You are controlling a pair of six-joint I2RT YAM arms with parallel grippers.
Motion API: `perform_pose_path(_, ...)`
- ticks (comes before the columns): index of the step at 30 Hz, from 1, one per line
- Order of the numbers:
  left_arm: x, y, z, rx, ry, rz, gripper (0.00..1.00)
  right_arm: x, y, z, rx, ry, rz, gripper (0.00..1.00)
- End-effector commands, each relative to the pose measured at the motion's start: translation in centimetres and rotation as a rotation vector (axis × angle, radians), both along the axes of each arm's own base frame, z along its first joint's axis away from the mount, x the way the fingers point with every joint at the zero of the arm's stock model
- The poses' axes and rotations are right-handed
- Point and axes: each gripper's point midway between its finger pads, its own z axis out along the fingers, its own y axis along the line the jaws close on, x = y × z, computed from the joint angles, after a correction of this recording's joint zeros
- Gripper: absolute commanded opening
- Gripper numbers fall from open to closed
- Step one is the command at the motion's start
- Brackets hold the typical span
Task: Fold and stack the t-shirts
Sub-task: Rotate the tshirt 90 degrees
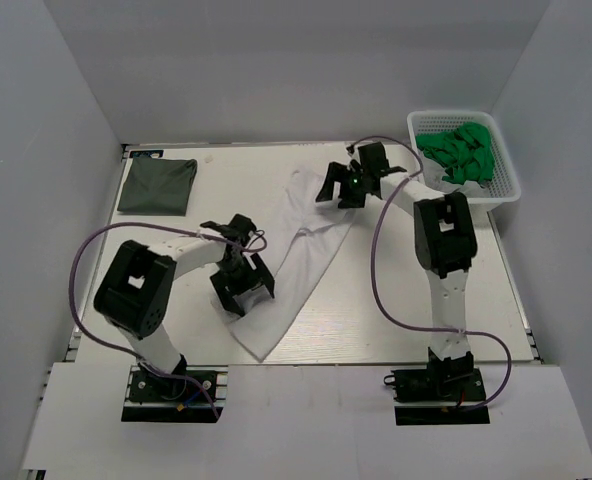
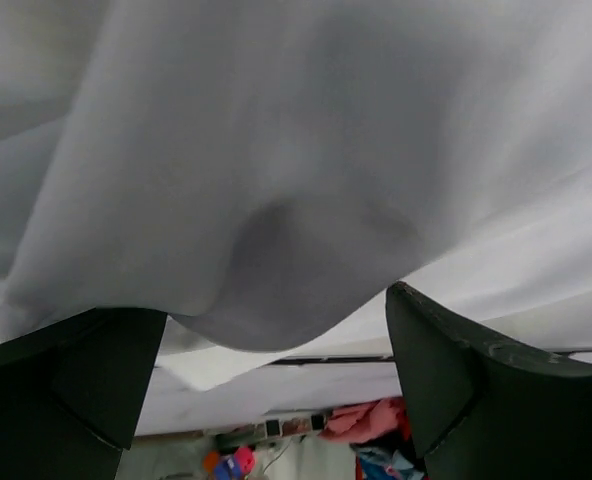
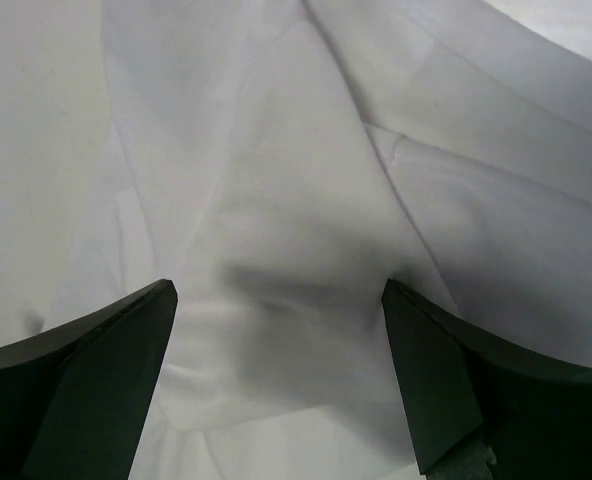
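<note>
Between the spread fingers (image 2: 86, 390) of the left pincer (image 2: 276, 305), a fold of the white shirt (image 2: 276, 140) is sagging in a soft bulge. The jaws are standing wide apart and are not clamping it; I cannot tell whether the cloth is touching the fingers. Seen from above, the left pincer (image 1: 244, 288) is hanging over the near part of the shirt, at its left edge.

Farther across the surface (image 1: 326, 340), the right pincer (image 3: 278, 288) is likewise standing with its jaws wide. Its fingers (image 3: 476, 390) are straddling a rumpled ridge of the same white cloth lying beneath. In the top view, the right pincer (image 1: 348, 183) is sitting over the shirt's far end.

The white shirt (image 1: 311, 250) is lying as a long, narrow, creased band, running diagonally from the far centre towards the near edge, between the two arms. The dark shirt (image 1: 157, 186) is lying folded into a neat rectangle at the far left corner, well apart from the white one. A basket (image 1: 509, 165) is sitting at the far right corner, holding bright green items (image 1: 461, 155).
</note>
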Motion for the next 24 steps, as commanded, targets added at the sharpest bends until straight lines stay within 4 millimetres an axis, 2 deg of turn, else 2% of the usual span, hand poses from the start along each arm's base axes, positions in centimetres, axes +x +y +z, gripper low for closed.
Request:
perform_pose_path(1, -0.6, -2.7, -0.3, -0.022, 0.065, -0.052, 1.00, 3.2, -0.7, -3.0, -0.099, -0.002, 0.017, 0.90)
perform_pose_path(2, -0.2, -4.2, 0.2, -0.041, 0.049, -0.083, 1.00, 3.6, -0.3, -2.9, -0.099, -0.010, 0.027, 0.90)
perform_pose_path(3, 0.6, -5.3, 0.2, -0.064, 0.028, -0.100, 1.00, 4.7, 0.0, -1.9, -0.096, -0.043, 0.026, 0.90)
perform_pose_path(5, 2.2, -7.8, 0.7, -0.078, -0.014, -0.110, 1.00, 5.7, 0.3, -2.7, -0.079, -0.048, 0.003, 0.90)
perform_pose_path(6, 2.3, -8.5, -0.4, -0.062, 0.014, -0.102, 1.00, 6.4, 0.8, -2.7, -0.050, -0.067, -0.008, 0.90)
perform_pose_path(7, 2.4, -9.2, -0.5, -0.068, 0.023, -0.097, 1.00, 6.6, 0.9, -3.0, -0.047, -0.065, -0.016, 0.90)
perform_pose_path(8, 3.6, -10.6, -0.2, -0.097, -0.016, -0.099, 1.00, 6.6, 1.0, -3.7, -0.051, -0.059, -0.026, 0.90)
perform_pose_path(9, 3.2, -11.6, -0.2, -0.106, -0.006, -0.110, 1.00, 7.5, 1.4, -3.5, -0.044, -0.086, -0.031, 0.90)
perform_pose_path(10, 3.6, -13.0, 0.1, -0.140, -0.002, -0.096, 1.00, 7.9, 1.5, -3.5, -0.045, -0.091, -0.043, 0.90)
perform_pose_path(12, 3.2, -14.3, 0.6, -0.145, 0.005, -0.086, 1.00, 9.1, 1.9, -3.8, -0.043, -0.101, -0.064, 0.90)
perform_pose_path(14, 3.1, -15.4, 0.6, -0.144, 0.015, -0.074, 1.00, 9.9, 1.9, -3.8, -0.038, -0.109, -0.076, 0.90)
perform_pose_path(18, 1.7, -15.8, 0.9, -0.111, 0.057, -0.075, 1.00, 10.8, 1.8, -3.6, -0.054, -0.141, -0.088, 0.90)
perform_pose_path(20, 1.1, -17.1, 1.7, -0.142, 0.062, -0.119, 1.00, 11.1, 1.5, -3.4, -0.060, -0.148, -0.092, 0.90)
perform_pose_path(22, 1.5, -18.2, 3.3, -0.179, 0.023, -0.189, 1.00, 10.7, 1.4, -2.6, -0.043, -0.138, -0.077, 0.90)
perform_pose_path(24, 3.0, -17.7, 4.9, -0.119, -0.085, -0.210, 1.00, 9.6, 1.5, -3.0, -0.064, -0.132, -0.046, 0.90)
